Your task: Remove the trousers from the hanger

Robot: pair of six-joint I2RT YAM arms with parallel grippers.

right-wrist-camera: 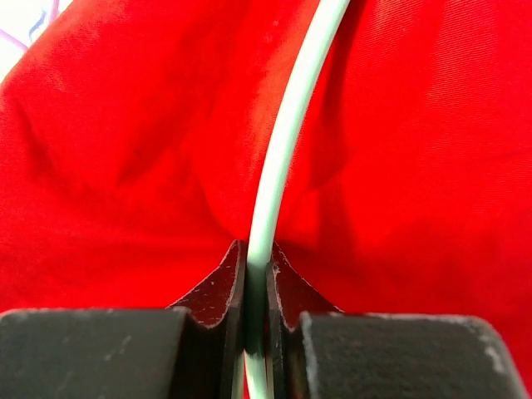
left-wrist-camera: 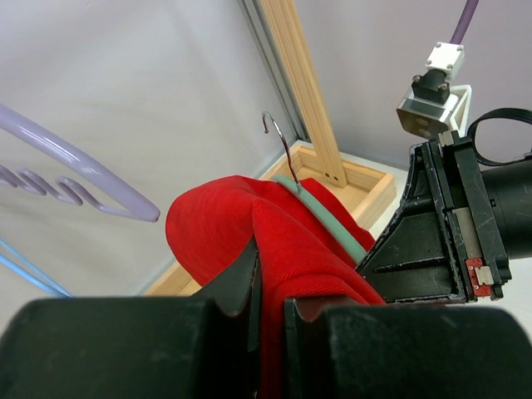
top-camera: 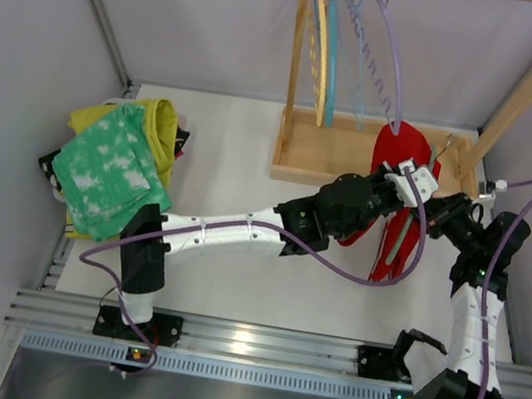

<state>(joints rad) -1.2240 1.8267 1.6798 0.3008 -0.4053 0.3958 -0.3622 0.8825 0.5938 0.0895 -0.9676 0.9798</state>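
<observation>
Slide-off step, it seems: left gripper (left-wrist-camera: 271,278) pinches the bright red cloth trousers (left-wrist-camera: 220,229), right gripper (right-wrist-camera: 256,270) is pressed on the thin pale-green hanger rod (right-wrist-camera: 287,125) — trousers draped over it, near the wooden rack (top-camera: 323,156). Next: pull L and R apart — cloth must slip off w/o snagging.

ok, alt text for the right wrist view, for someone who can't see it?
The right fingers are shut on a pale green hanger, its thin bar rising from between them and curving right. The red trousers behind it fill nearly the whole frame.
</observation>
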